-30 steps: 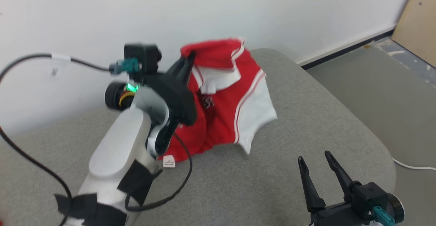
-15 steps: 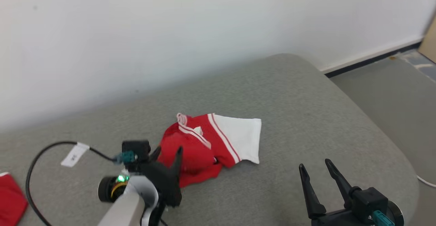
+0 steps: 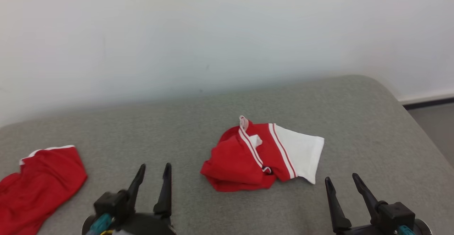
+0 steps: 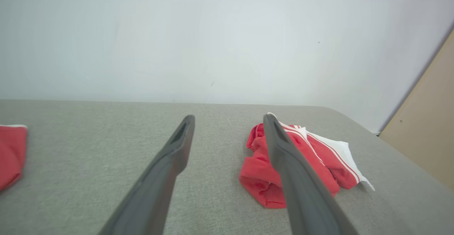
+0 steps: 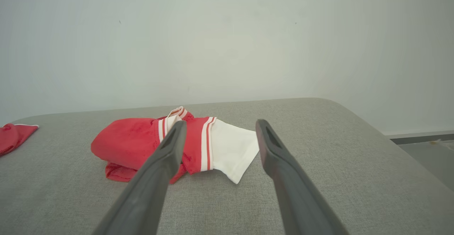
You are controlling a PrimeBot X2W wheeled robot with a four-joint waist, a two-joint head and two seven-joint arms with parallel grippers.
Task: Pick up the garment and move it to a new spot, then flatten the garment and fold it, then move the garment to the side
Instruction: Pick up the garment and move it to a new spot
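Garment (image 3: pixel 248 157) crumpled, long axis left-right, white sleeve (image 3: pixel 301 153) pointing right

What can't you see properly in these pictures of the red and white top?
- Red and white garment: in the head view, its own folds hide the underside and most of its shape.
- Dark badge on it: in the head view, too small to read.
- Other red cloth: in the head view, cut off by the left and bottom edges.
- In the left wrist view, a finger of the left pincer covers part of the garment.
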